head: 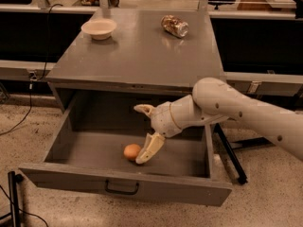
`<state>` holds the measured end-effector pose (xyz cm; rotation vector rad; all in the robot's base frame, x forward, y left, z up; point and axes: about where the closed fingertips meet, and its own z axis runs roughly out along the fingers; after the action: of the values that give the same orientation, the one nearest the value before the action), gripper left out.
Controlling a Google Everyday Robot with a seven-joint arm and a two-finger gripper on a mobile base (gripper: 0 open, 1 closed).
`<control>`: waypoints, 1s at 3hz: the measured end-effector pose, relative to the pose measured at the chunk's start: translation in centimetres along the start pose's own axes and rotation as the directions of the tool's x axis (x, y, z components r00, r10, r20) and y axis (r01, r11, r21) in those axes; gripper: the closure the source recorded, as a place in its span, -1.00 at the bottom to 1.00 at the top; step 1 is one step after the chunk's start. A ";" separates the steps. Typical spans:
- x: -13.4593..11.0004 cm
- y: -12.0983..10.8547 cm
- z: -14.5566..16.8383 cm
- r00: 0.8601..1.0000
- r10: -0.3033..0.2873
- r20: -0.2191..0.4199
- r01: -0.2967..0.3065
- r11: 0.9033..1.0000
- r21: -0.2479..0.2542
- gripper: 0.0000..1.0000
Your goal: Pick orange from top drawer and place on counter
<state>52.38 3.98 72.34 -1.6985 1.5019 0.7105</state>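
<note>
The orange (132,151) lies on the floor of the pulled-out top drawer (123,188), near its front middle. My gripper (138,135) reaches down into the drawer from the right and is open. Its lower finger (149,149) stands right against the orange's right side, while the upper finger (145,109) hangs higher, behind the fruit, apart from it. Nothing is held. The counter (137,56) spreads wide and grey above the drawer.
A cream bowl (98,29) sits at the counter's back left and a shiny can (174,25) lies at its back right. A dark handle (122,188) is on the drawer front. A black stand leg (230,154) is on the floor to the right.
</note>
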 end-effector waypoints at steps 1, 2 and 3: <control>2.4 0.3 2.6 1.000 -0.001 0.031 0.002 0.999 -0.037 -0.84; 4.1 0.3 3.7 0.999 0.020 0.049 -0.017 0.999 -0.051 -0.58; 6.3 0.4 4.6 0.997 0.052 0.060 -0.049 0.997 -0.064 -0.25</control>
<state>53.31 4.16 64.52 -1.6743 1.4986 0.8367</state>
